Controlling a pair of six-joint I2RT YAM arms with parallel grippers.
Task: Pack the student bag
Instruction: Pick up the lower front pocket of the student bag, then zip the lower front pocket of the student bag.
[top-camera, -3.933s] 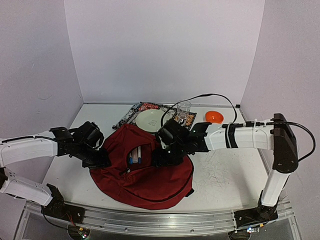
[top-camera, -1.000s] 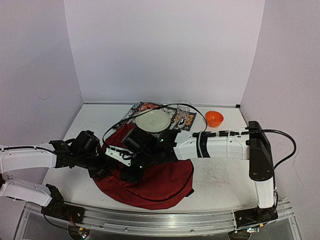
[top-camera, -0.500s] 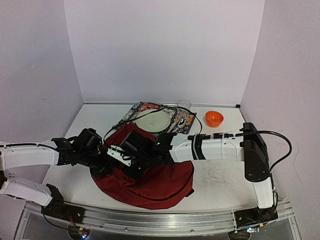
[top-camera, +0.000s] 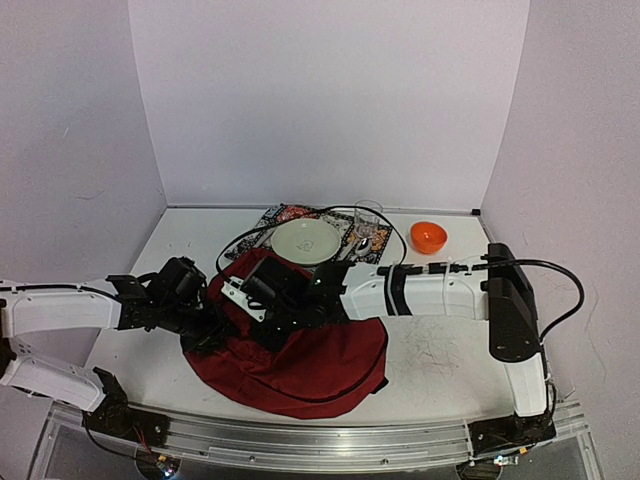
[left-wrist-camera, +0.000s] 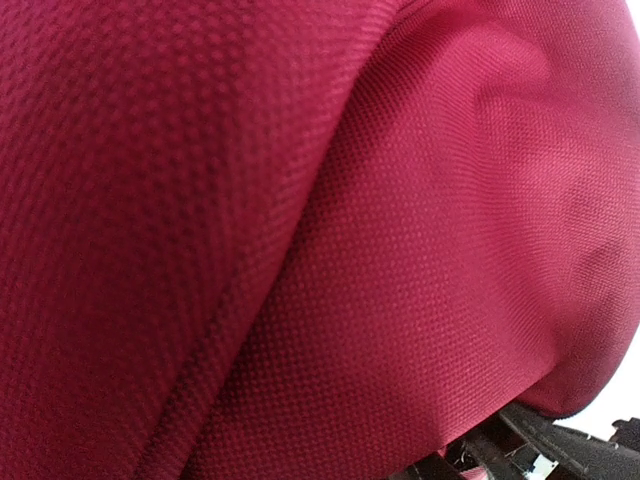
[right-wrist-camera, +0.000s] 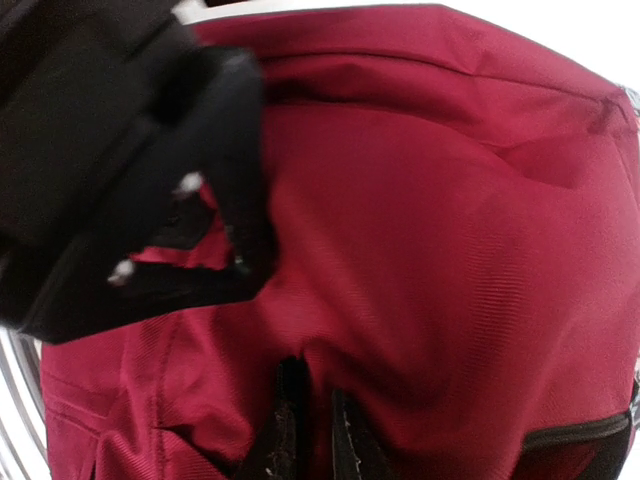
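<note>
The right tool (top-camera: 260, 318) has swung left across the student bag (top-camera: 325, 365) toward the left tool (top-camera: 205, 328).

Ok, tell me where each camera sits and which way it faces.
Top external: above and behind, looking down at the table; left arm and right arm reach onto the student bag.
Left wrist: pressed close to the bag's red fabric; black robot parts show at lower right.
Right wrist: facing the bag; the left arm's blurred black gripper at upper left.
All share the bag.

White arms (top-camera: 440, 290), black joints (top-camera: 505, 310), black cables (top-camera: 565, 270).
</note>
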